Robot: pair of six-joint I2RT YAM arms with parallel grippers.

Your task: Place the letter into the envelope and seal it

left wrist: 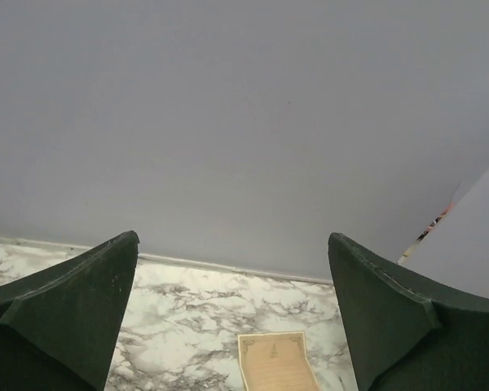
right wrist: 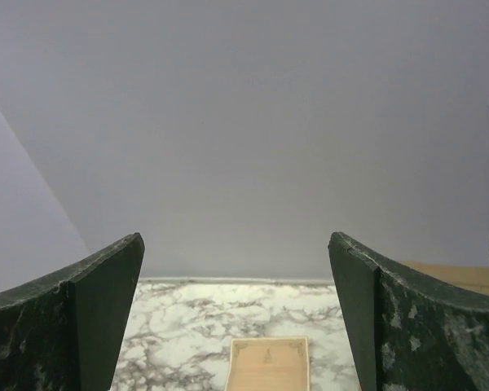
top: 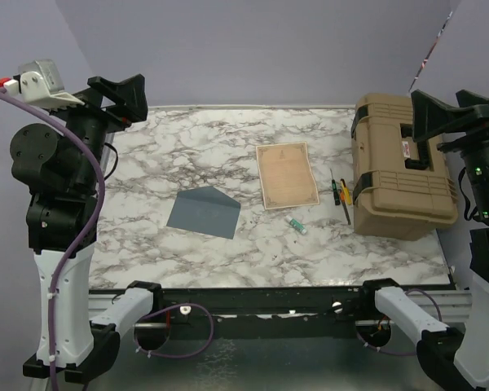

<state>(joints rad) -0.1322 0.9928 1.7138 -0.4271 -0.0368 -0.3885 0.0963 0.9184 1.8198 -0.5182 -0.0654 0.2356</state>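
Observation:
The tan letter (top: 287,174) with a brown ornate border lies flat on the marble table, right of centre. It also shows in the left wrist view (left wrist: 275,362) and the right wrist view (right wrist: 269,364). The slate blue-grey envelope (top: 204,211) lies flat left of it, with its triangular flap showing. My left gripper (top: 124,96) is raised at the far left, open and empty. My right gripper (top: 440,110) is raised at the far right above the case, open and empty. The envelope is out of both wrist views.
A tan hard case (top: 401,166) stands at the right of the table (top: 171,147). Two slim tools, one green and one yellow, lie beside it, and a small white and teal glue stick (top: 297,226) lies near the letter. Grey walls enclose the table.

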